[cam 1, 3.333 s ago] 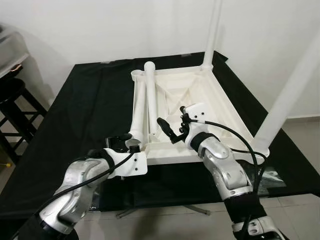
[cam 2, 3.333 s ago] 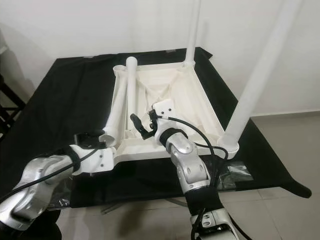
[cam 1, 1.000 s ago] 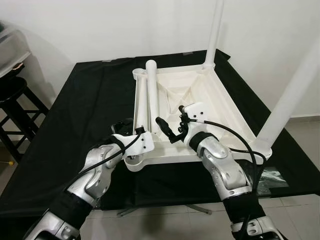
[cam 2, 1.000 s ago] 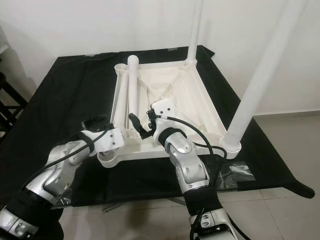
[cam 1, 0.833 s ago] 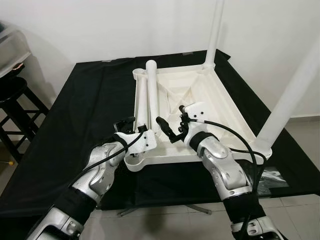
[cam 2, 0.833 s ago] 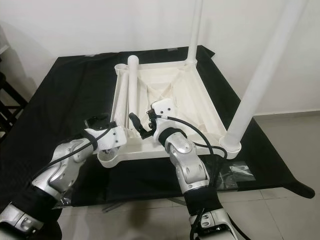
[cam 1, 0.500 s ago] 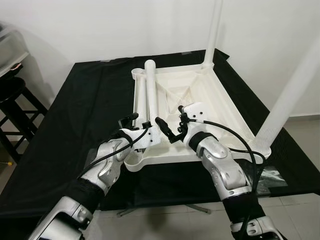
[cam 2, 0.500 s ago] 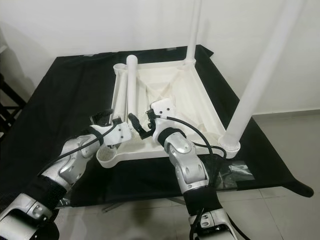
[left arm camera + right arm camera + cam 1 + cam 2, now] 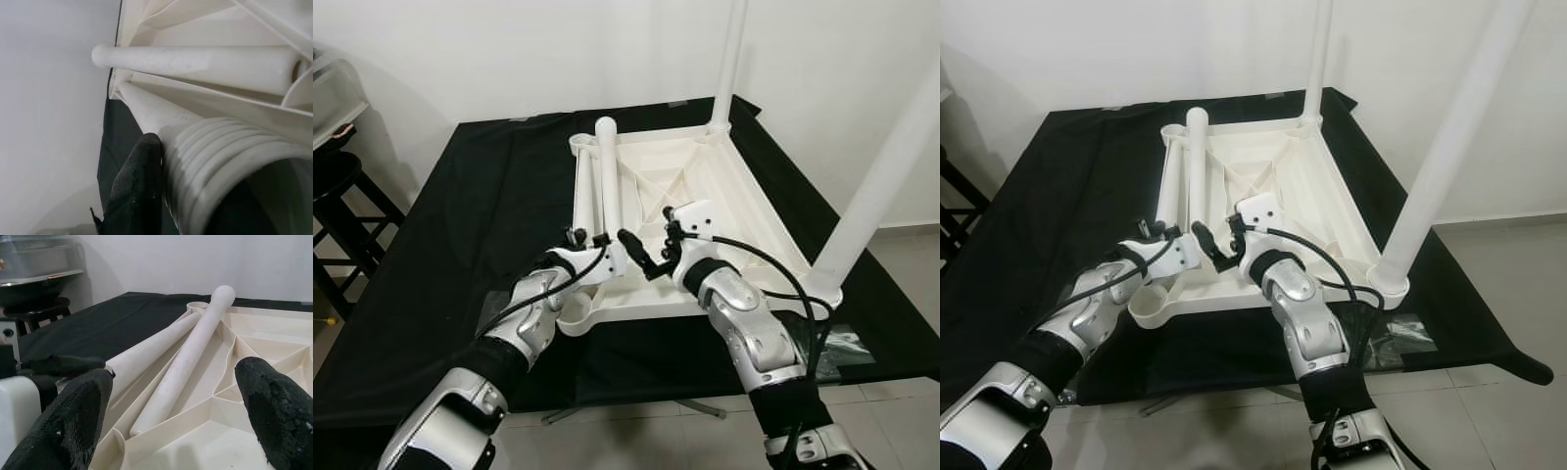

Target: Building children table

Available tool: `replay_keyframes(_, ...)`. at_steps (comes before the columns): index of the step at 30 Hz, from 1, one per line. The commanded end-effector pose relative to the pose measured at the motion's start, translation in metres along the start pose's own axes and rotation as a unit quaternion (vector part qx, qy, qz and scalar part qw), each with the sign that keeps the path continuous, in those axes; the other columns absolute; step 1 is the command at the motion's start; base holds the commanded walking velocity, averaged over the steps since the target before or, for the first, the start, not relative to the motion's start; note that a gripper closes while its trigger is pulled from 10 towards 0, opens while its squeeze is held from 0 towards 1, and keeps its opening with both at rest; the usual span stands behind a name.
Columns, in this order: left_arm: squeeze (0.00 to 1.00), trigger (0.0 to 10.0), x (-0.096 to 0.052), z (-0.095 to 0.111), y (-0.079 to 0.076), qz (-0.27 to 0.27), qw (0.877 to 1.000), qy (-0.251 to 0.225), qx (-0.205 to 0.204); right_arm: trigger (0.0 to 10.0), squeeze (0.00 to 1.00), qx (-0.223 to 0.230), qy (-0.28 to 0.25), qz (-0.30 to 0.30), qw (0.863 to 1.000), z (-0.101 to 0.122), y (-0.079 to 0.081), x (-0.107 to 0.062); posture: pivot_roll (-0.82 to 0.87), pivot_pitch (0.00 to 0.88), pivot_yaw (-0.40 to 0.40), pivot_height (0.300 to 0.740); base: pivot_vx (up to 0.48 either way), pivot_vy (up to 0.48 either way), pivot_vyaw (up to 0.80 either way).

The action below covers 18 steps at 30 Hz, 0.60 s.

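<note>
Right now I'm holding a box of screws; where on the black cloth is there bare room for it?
Bare black cloth lies on the robot's left of the upturned tabletop, out to the stool. Crowded: the tabletop's near edge, where the left gripper and right gripper work by the loose legs.

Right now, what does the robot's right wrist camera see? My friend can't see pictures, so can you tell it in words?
Two loose white table legs lie side by side in the upside-down white tabletop, seen between the right gripper's two wide-open black fingers. Behind lie a black cloth and a white wall.
</note>
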<state>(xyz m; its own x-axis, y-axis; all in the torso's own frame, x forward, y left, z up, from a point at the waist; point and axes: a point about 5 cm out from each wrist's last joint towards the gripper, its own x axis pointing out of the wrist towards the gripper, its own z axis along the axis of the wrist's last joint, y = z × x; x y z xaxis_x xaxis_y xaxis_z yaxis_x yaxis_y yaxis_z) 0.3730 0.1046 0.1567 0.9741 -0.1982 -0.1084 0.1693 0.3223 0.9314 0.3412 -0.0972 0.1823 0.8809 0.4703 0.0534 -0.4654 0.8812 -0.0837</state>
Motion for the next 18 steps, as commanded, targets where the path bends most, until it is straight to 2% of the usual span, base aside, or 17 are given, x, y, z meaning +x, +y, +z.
replay_keyframes(1, 0.0, 0.0, -0.003, -0.016, -0.003, -0.008, 1.0, 0.025, -0.002, 10.0, 0.0, 0.001, 0.005, 0.004, 1.0, 0.0, 0.003, 0.001, -0.04, 0.08, 0.054, 0.74, 0.0, 0.0, 0.0)
replay_keyframes(7, 0.0, 0.0, -0.006, -0.023, 0.007, 0.021, 0.999, 0.03, -0.022, 10.0, 0.0, 0.001, 0.003, 0.005, 1.0, 0.001, 0.002, 0.002, -0.05, 0.079, 0.051, 0.74, 0.0, 0.0, 0.0)
replay_keyframes(9, 0.0, 0.0, -0.012, -0.028, 0.025, 0.057, 0.997, 0.029, -0.046, 10.0, 0.0, 0.005, -0.001, 0.005, 1.0, 0.003, 0.001, 0.002, -0.04, 0.077, 0.048, 0.74, 0.0, 0.0, 0.0)
replay_keyframes(10, 0.0, 0.0, -0.012, -0.028, 0.025, 0.057, 0.997, 0.029, -0.046, 10.0, 0.0, 0.005, -0.001, 0.005, 1.0, 0.003, 0.001, 0.002, -0.04, 0.077, 0.048, 0.74, 0.0, 0.0, 0.0)
replay_keyframes(12, 0.0, 0.0, -0.021, -0.032, 0.048, 0.1, 0.992, 0.024, -0.078, 10.0, 0.0, 0.014, -0.007, 0.006, 1.0, 0.004, 0.001, 0.003, -0.04, 0.076, 0.048, 0.74, 0.0, 0.0, 0.0)
replay_keyframes(15, 0.0, 0.0, -0.025, -0.033, 0.057, 0.117, 0.989, 0.021, -0.092, 10.0, 0.0, 0.018, -0.009, 0.006, 1.0, 0.005, 0.001, 0.003, -0.04, 0.075, 0.046, 0.74, 0.0, 0.0, 0.0)
replay_keyframes(16, 0.0, 0.0, -0.029, -0.034, 0.064, 0.131, 0.986, 0.019, -0.105, 10.0, 0.0, 0.022, -0.011, 0.008, 1.0, 0.005, 0.002, 0.003, -0.04, 0.075, 0.046, 0.74, 0.0, 0.0, 0.0)
replay_keyframes(17, 0.0, 0.0, -0.035, -0.036, 0.075, 0.15, 0.979, 0.013, -0.14, 10.0, 0.0, 0.028, -0.016, 0.011, 0.999, 0.007, 0.002, 0.003, -0.03, 0.069, 0.046, 0.74, 0.0, 0.0, 0.0)
replay_keyframes(18, 0.0, 0.0, -0.035, -0.036, 0.075, 0.15, 0.979, 0.013, -0.14, 10.0, 0.0, 0.028, -0.016, 0.011, 0.999, 0.007, 0.002, 0.003, -0.03, 0.069, 0.046, 0.74, 0.0, 0.0, 0.0)
